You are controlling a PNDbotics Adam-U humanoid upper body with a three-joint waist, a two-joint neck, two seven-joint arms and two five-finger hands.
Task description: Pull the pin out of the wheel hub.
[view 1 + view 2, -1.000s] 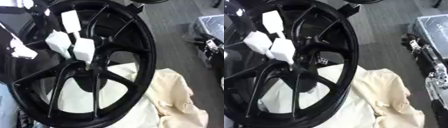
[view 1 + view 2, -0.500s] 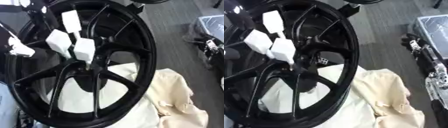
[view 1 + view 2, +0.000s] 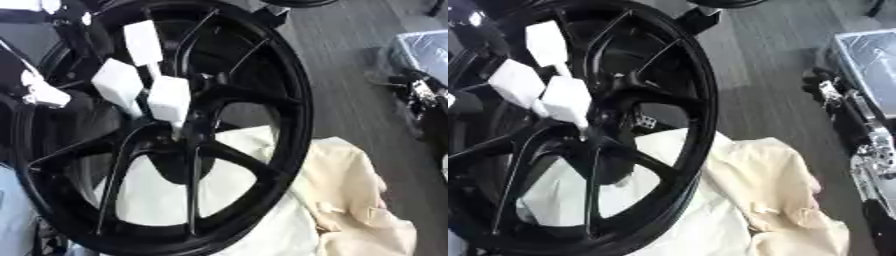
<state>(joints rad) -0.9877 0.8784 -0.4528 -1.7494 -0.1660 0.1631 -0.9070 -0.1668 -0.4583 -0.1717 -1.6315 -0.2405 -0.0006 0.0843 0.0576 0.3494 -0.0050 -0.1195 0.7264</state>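
**Robot hand short of the hub of a black wheel, about to draw out a pin**

A large black spoked wheel (image 3: 262,100) stood nearly upright and tilted, filling most of both views. Its hub (image 3: 188,127) sat a little left of centre, where the spokes met. Behind and beneath the wheel lay a crumpled cream cloth (image 3: 350,200), spread over a grey floor (image 3: 772,90).

The robot's left hand (image 3: 144,92) reached in from the upper left. Three white blocks on stems were bunched together at the hub, the lowest one's stem meeting the centre. A thin pale sliver (image 3: 178,131) showed below that block, probably the pin, though it was too small to be sure. The fingers were not yet touching it. The right hand showed at the right edge, away from the wheel.

At the right edge lay a silvery case, well apart from the wheel.

The step in hand seemed to be reaching for the pin at the hub. The next move would likely call for a secure pinch on the pin, then a straight pull along its axis, away from the hub, without tipping the wheel.
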